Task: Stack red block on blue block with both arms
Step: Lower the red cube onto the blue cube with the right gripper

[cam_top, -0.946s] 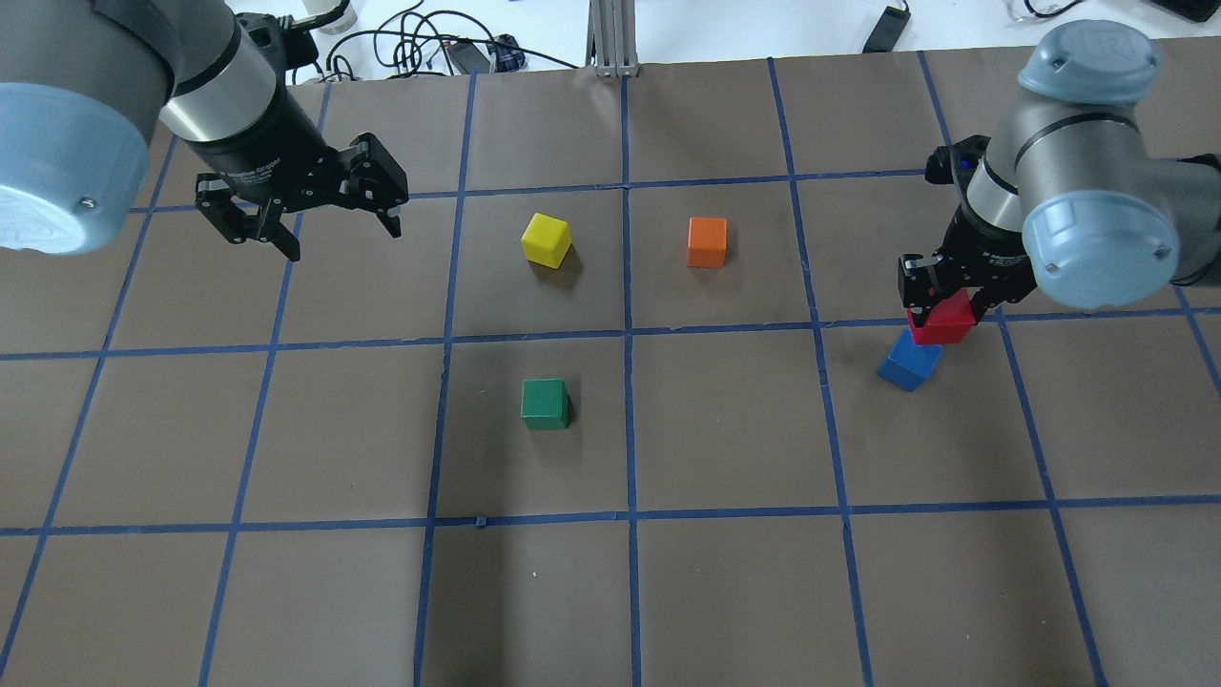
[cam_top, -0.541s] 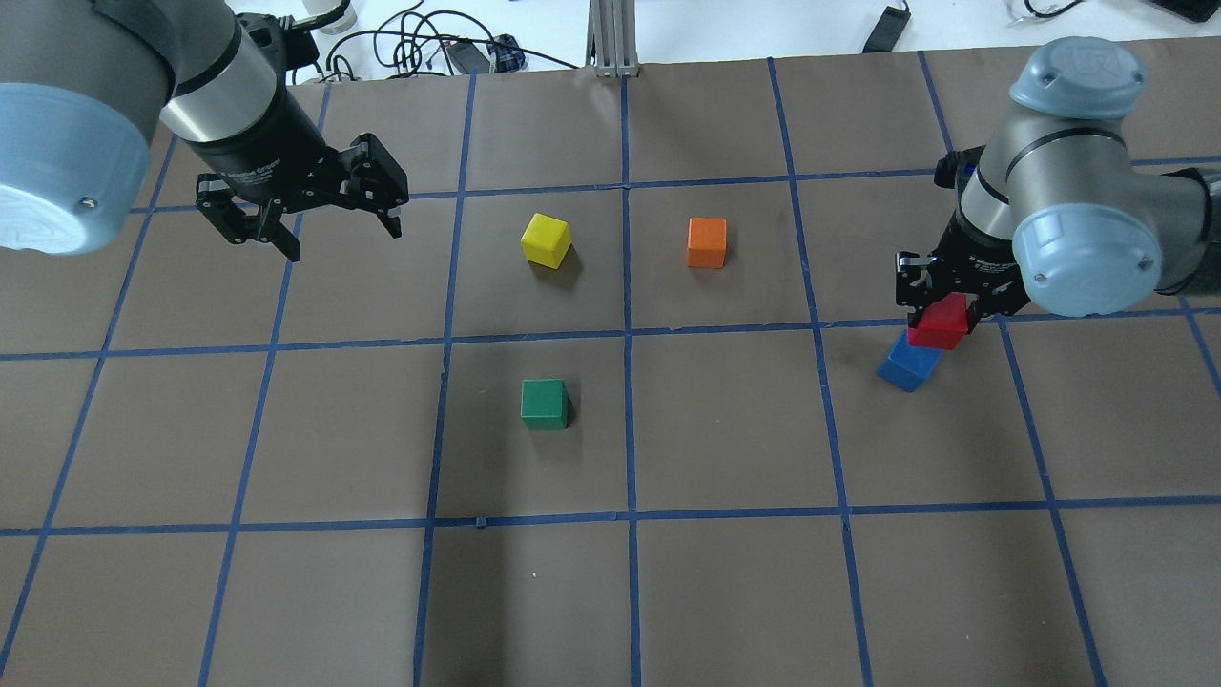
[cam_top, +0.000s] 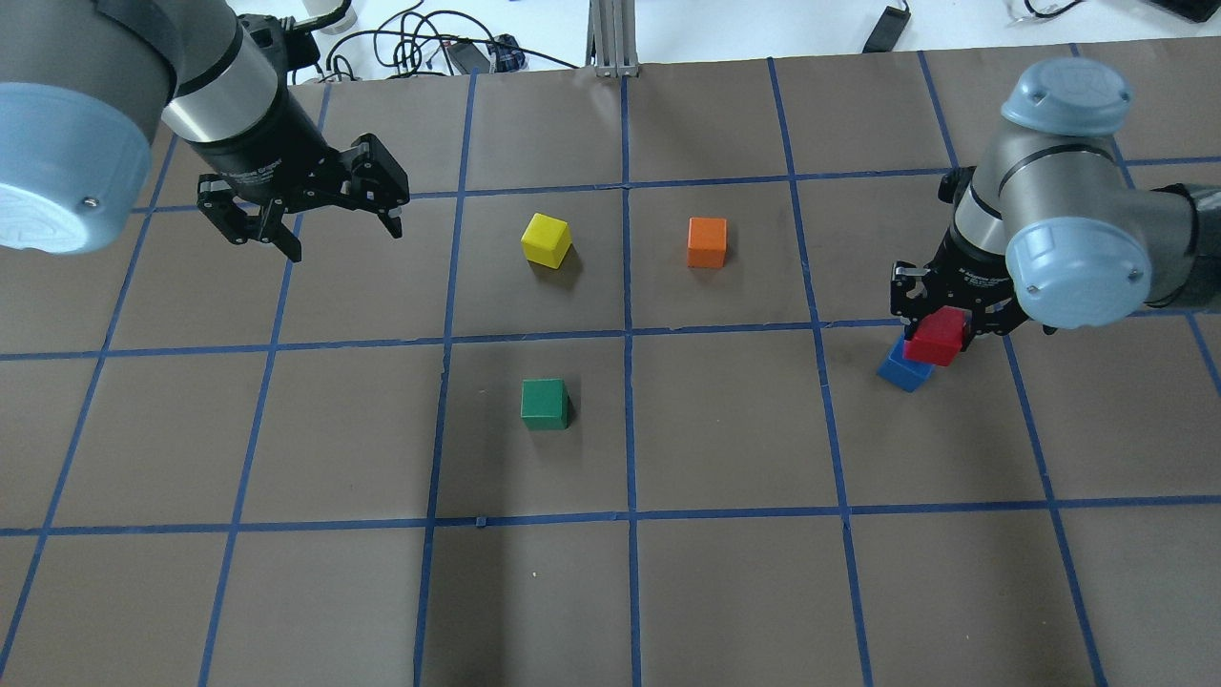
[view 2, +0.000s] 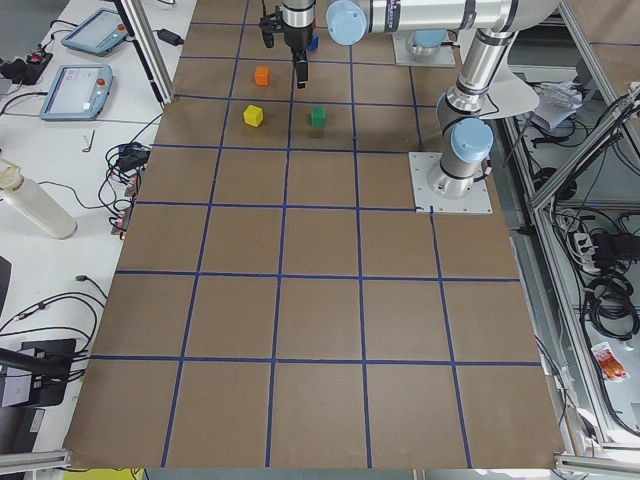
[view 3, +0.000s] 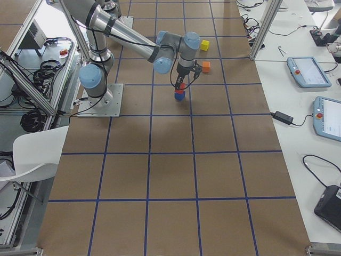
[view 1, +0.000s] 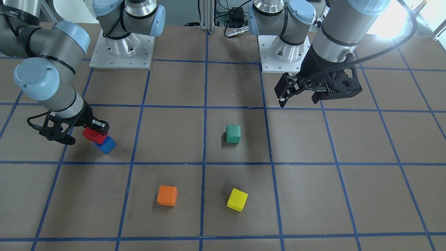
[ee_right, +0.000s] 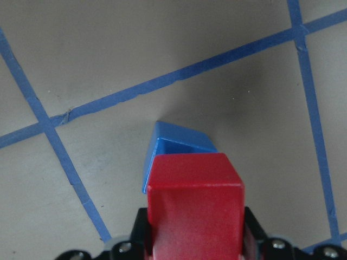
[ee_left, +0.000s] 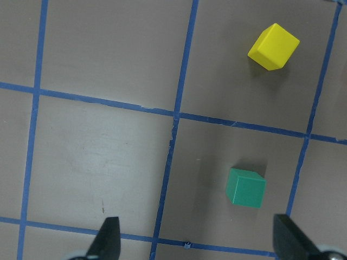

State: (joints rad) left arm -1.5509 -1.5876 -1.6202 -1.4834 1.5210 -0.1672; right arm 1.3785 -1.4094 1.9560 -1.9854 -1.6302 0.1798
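My right gripper (cam_top: pixel 940 329) is shut on the red block (cam_top: pixel 934 338) and holds it just over the blue block (cam_top: pixel 900 368), which lies on the table at the right side. In the right wrist view the red block (ee_right: pixel 195 208) covers most of the blue block (ee_right: pixel 176 145); I cannot tell whether they touch. The front view shows the red block (view 1: pixel 94 135) over the blue block (view 1: pixel 106 145) under the right gripper (view 1: pixel 95 130). My left gripper (cam_top: pixel 339 229) is open and empty, hovering at the far left, well away from both blocks.
A yellow cube (cam_top: pixel 546 239), an orange cube (cam_top: pixel 707 241) and a green cube (cam_top: pixel 545 404) lie mid-table. The left wrist view shows the green cube (ee_left: pixel 245 187) and the yellow cube (ee_left: pixel 273 47) below. Cables lie beyond the table's far edge.
My right gripper has moved down and slightly toward the blue block with the red block, so the red block now overlaps more of it. The left arm has not moved.
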